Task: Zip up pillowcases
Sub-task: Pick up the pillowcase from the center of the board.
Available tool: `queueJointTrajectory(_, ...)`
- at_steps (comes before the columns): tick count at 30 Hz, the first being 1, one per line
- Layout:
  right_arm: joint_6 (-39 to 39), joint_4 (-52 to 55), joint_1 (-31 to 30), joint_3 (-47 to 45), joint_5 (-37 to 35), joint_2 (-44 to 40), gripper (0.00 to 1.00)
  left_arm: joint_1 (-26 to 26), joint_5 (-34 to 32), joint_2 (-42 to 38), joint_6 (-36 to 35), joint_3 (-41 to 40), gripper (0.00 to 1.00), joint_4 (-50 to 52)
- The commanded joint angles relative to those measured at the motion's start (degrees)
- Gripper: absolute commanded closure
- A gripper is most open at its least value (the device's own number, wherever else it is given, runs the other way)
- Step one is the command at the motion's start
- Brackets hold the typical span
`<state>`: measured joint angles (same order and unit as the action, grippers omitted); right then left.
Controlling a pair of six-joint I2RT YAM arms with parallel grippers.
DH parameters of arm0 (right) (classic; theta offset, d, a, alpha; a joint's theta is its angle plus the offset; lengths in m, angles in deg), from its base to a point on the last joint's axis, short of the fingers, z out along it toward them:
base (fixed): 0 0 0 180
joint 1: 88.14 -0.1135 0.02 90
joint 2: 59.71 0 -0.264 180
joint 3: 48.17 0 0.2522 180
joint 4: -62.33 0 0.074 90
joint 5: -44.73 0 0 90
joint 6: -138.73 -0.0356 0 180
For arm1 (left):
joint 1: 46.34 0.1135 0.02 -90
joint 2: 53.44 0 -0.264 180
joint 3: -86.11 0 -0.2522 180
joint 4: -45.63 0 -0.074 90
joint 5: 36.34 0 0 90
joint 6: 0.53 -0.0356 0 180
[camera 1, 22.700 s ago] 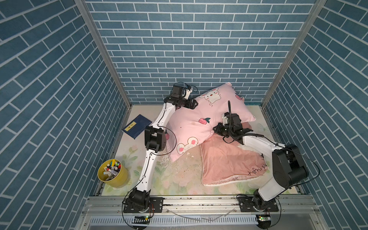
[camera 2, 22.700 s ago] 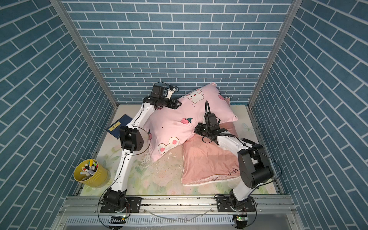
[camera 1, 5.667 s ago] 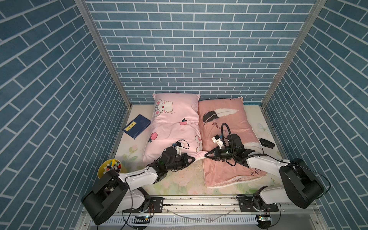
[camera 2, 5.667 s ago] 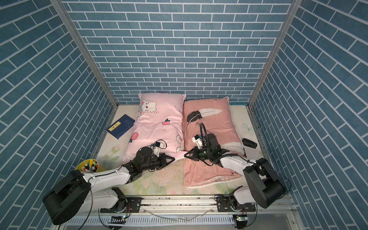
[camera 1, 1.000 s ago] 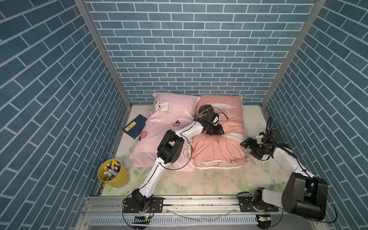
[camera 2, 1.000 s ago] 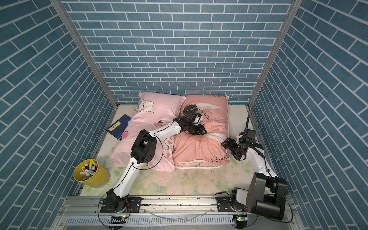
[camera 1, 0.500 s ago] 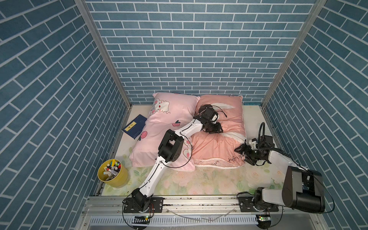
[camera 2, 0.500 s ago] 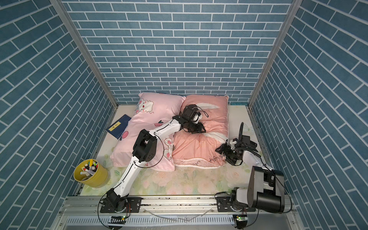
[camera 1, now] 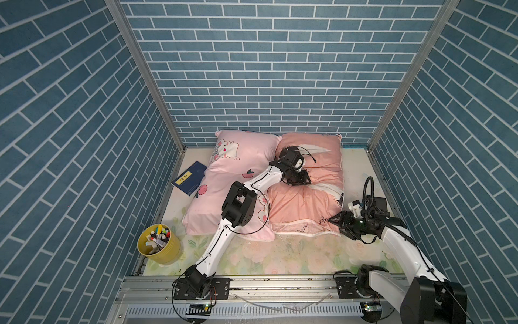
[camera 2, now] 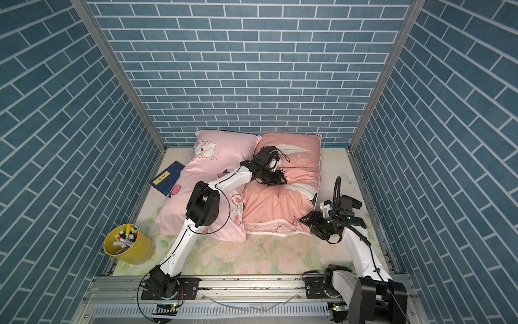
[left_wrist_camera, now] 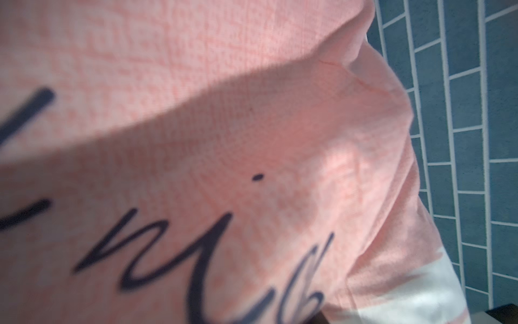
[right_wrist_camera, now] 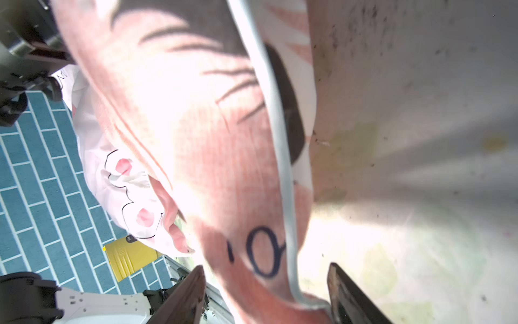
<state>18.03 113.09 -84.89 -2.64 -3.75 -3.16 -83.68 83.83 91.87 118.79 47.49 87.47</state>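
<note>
Already close by a second ago, my right gripper [camera 1: 335, 220] straddles the salmon pillow's [camera 1: 302, 204] near corner, fingers [right_wrist_camera: 190, 291] apart in its wrist view alone; my left gripper [camera 1: 298, 179], arm [camera 1: 260, 181] across the bunny pillow [camera 1: 238, 165], seems pressed mid-pillow, grip untellable.

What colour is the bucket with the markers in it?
Yellow; the bucket shows best in a top view.

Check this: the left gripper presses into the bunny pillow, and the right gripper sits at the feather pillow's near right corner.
Wrong pillow. Both top views show the left gripper pressing into the feather pillow, not the bunny pillow; the right gripper does sit at its near right corner.
</note>
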Motion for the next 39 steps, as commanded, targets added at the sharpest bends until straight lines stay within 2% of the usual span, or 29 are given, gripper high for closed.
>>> queueJointTrajectory(1, -2.9, 6.5, -0.3, 0.3, 1.2, -3.2, 0.4, 5.6, -11.5, 4.4, -1.8, -0.4, 0.59, -2.7)
queueJointTrajectory(6, -6.7, 6.6, -0.4, -2.0, 2.2, -6.8, 0.51, 5.7, -11.5, 3.9, -1.6, -1.2, 0.59, -3.5)
queueJointTrajectory(12, -10.8, 4.0, -0.4, -5.1, 1.5, -9.1, 0.49, 5.7, -11.3, 3.6, -0.7, -2.4, 0.61, -4.9)
queueJointTrajectory(18, -11.2, 3.8, -0.4, -5.1, -0.8, -10.1, 0.63, 5.7, -11.3, 3.0, -0.6, -3.4, 0.61, -5.6)
queueJointTrajectory(25, -10.2, 5.2, -0.4, -2.6, -3.2, -11.1, 0.61, 5.8, -10.9, 2.3, -0.1, -5.1, 0.61, -6.9)
queueJointTrajectory(30, -9.8, 6.2, -0.4, -1.3, -4.1, -11.7, 0.85, 5.8, -10.9, 1.5, 0.1, -6.4, 0.61, -7.8)
queueJointTrajectory(34, -8.9, 6.6, -0.4, -0.1, -3.7, -11.6, 1.0, 5.7, -10.6, -1.7, 1.3, -10.7, 0.49, -11.3)
queueJointTrajectory(39, -7.4, 7.3, -0.3, 1.6, -2.9, -10.4, 1.0, 5.5, -9.9, -10.7, 3.3, -20.4, 0.23, -18.7)
